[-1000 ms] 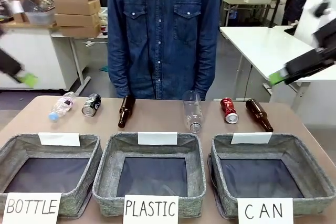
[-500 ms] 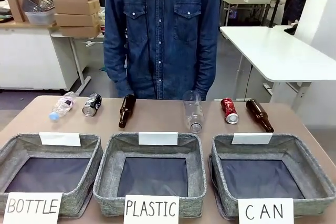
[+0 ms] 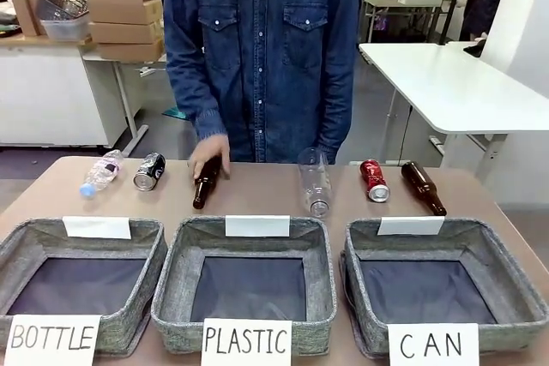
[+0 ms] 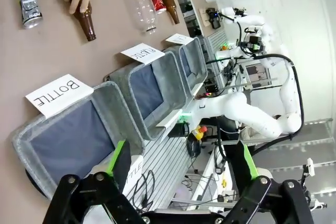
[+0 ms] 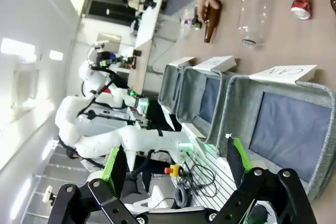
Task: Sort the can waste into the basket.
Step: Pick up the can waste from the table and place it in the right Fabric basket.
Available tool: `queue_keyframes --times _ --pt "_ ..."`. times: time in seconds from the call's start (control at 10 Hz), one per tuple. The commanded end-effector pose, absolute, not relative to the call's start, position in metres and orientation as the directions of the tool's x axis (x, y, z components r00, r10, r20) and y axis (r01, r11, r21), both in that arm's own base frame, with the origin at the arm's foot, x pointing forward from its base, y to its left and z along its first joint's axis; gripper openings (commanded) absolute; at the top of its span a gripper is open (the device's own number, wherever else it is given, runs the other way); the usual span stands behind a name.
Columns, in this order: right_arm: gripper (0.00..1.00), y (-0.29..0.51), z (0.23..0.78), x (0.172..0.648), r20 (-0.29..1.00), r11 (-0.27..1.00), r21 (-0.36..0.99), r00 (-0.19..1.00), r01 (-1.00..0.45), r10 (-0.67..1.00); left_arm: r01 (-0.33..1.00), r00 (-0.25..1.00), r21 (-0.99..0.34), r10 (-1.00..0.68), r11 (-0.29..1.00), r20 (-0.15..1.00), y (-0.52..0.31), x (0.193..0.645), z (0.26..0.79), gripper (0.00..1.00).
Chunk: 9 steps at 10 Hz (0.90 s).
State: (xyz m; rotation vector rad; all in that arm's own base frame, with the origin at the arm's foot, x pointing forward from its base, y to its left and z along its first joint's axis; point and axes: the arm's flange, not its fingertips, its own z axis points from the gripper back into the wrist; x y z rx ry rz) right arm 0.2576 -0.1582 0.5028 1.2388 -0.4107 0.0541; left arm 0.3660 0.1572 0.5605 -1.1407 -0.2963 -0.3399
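**Both cans lie outside the CAN basket; both grippers open and empty**

The CAN basket (image 3: 353, 297), the rightmost of three grey baskets, has nothing in it. The red can (image 3: 373, 180) lies on its side on the table just beyond the basket's far rim, toward its left corner. A brown glass bottle (image 3: 423, 187) lies just right of that can. A clear plastic bottle (image 3: 316, 182) lies a little left of it. The black Pepsi can (image 3: 149, 171) lies in the same far row, well to the left of the CAN basket. Between them, the person's hand (image 3: 208, 156) rests on a second brown bottle (image 3: 204, 188).

The left gripper (image 4: 182, 157) has its jaws spread wide, with nothing between them. The right gripper (image 5: 176, 158) is likewise wide open and holds nothing.
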Motion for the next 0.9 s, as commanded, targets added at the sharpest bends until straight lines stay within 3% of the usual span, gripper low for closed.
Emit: queue_keyframes --times 0.0,0.3,0.5,0.7,0.8 --pt "1.00 -0.163 0.505 0.258 0.365 0.327 0.899 0.911 -0.292 -0.190 0.436 0.899 -0.820 -0.133 0.371 0.418 0.159 0.365 0.560 1.00" --pt "1.00 -0.163 0.505 0.258 0.365 0.327 0.899 0.911 -0.292 -0.190 0.413 0.909 -0.827 -0.113 0.382 0.402 0.158 0.365 0.561 1.00" --pt "1.00 -0.163 0.505 0.258 0.365 0.327 0.899 0.911 -0.292 -0.190 0.402 0.913 -0.724 -0.303 0.561 0.272 0.090 0.409 0.546 1.00" --pt "1.00 -0.163 0.505 0.258 0.365 0.327 0.899 0.911 -0.292 -0.190 0.420 0.888 -0.779 -0.388 0.465 0.246 0.083 0.427 0.557 1.00" --pt "1.00 -0.163 0.505 0.258 0.365 0.327 0.899 0.911 -0.292 -0.190 0.390 0.906 -0.819 -0.332 0.421 0.262 0.123 0.434 0.568 1.00"
